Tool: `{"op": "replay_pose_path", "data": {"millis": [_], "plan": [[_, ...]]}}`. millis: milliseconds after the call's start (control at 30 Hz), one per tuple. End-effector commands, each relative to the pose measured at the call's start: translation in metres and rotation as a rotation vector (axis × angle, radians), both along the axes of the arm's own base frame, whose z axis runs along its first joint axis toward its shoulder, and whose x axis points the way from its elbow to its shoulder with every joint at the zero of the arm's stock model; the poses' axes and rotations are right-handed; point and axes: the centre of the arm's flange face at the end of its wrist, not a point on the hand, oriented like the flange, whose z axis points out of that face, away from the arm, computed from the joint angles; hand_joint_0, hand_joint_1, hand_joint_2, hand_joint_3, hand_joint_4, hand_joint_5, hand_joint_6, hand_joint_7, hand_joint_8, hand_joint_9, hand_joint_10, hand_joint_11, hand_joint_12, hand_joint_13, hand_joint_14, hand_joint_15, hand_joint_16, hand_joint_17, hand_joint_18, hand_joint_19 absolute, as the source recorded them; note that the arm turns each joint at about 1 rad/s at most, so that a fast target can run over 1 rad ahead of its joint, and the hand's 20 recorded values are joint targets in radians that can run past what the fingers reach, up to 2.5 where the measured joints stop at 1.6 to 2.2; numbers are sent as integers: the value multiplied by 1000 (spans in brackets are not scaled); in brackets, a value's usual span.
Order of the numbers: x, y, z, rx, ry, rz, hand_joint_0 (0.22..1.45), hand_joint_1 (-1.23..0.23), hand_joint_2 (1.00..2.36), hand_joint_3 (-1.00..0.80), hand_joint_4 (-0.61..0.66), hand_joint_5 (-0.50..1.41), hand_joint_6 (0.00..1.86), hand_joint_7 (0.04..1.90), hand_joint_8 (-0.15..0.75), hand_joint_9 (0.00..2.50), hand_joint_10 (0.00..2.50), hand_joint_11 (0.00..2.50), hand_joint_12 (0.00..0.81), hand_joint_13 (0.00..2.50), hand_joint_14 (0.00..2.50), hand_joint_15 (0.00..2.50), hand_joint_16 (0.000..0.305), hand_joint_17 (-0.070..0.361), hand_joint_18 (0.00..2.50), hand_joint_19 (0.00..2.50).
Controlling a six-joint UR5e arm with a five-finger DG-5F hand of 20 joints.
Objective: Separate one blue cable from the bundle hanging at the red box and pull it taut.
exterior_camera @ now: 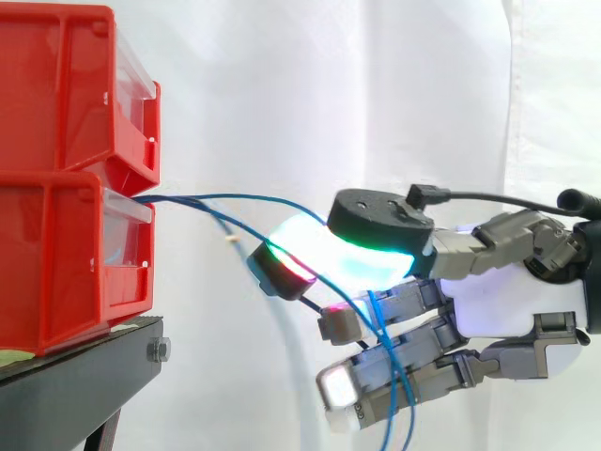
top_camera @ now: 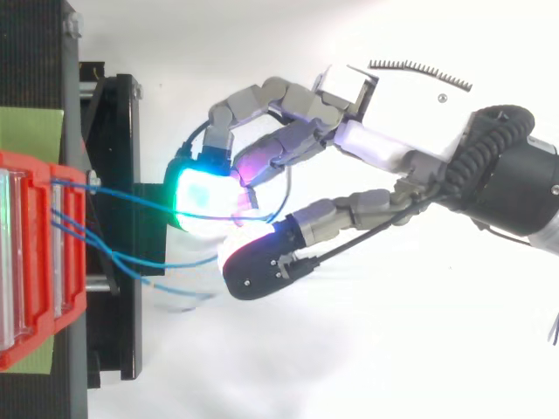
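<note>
Where two red bins (exterior_camera: 66,94) sit stacked on one black stand (exterior_camera: 84,376), my one hand (exterior_camera: 507,301) comes in from the right with its fingers curled. Three blue cables (top_camera: 122,260) trail from the bins' front toward me. I pinch one cable (top_camera: 131,200) between my thumb and a glowing pad; it arcs gently, and the other two hang loose beside it.

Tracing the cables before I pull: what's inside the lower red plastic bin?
You can see thin blue cables entering the lower red plastic bin over its clear front panel; its red walls hide their ends.
</note>
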Motion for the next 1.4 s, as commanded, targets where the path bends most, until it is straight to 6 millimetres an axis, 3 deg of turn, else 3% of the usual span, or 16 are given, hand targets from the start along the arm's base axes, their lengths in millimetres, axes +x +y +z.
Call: {"op": "replay_pose_path", "data": {"millis": [0, 400, 600, 733, 867, 1033, 1167, 1267, 1367], "plan": [[-2, -2, -1, 4, 12, -2, 635, -983, 1000, -500, -285, -215, 865, 944, 142, 855, 17, 1239, 330, 563, 22, 545, 45, 102, 440, 417], [-7, -3, -5, 14, 52, -3, 527, -902, 1000, -500, -163, -228, 864, 887, 202, 871, 16, 1243, 352, 664, 21, 594, 50, 113, 467, 472], [-6, -3, -5, 14, 47, -3, 506, -676, 1000, -500, -143, -224, 866, 857, 220, 930, 14, 1273, 368, 773, 22, 647, 53, 119, 531, 497], [-6, -3, -5, 14, 47, -3, 515, -627, 1000, -500, -146, -223, 864, 864, 220, 957, 13, 1281, 362, 806, 22, 669, 53, 119, 546, 513], [-6, -3, -5, 13, 48, -3, 501, -634, 1000, -500, -136, -223, 865, 870, 224, 966, 12, 1281, 366, 811, 22, 672, 54, 121, 558, 516], [-6, -2, -5, 11, 48, -1, 415, -804, 1000, -500, -91, -235, 878, 817, 256, 961, 8, 1290, 396, 828, 23, 684, 60, 136, 600, 526], [-6, -2, -4, 11, 47, -1, 395, -829, 1000, -500, -78, -241, 880, 798, 267, 951, 7, 1300, 402, 831, 22, 685, 62, 139, 610, 529], [-6, -2, -4, 11, 47, -1, 411, -727, 1000, -500, -86, -240, 878, 774, 259, 948, 7, 1282, 395, 829, 23, 679, 61, 137, 609, 521], [-6, -2, -5, 11, 48, -1, 475, -534, 1000, -500, -126, -233, 860, 823, 237, 980, 10, 1284, 374, 827, 22, 679, 56, 125, 579, 528]]}}
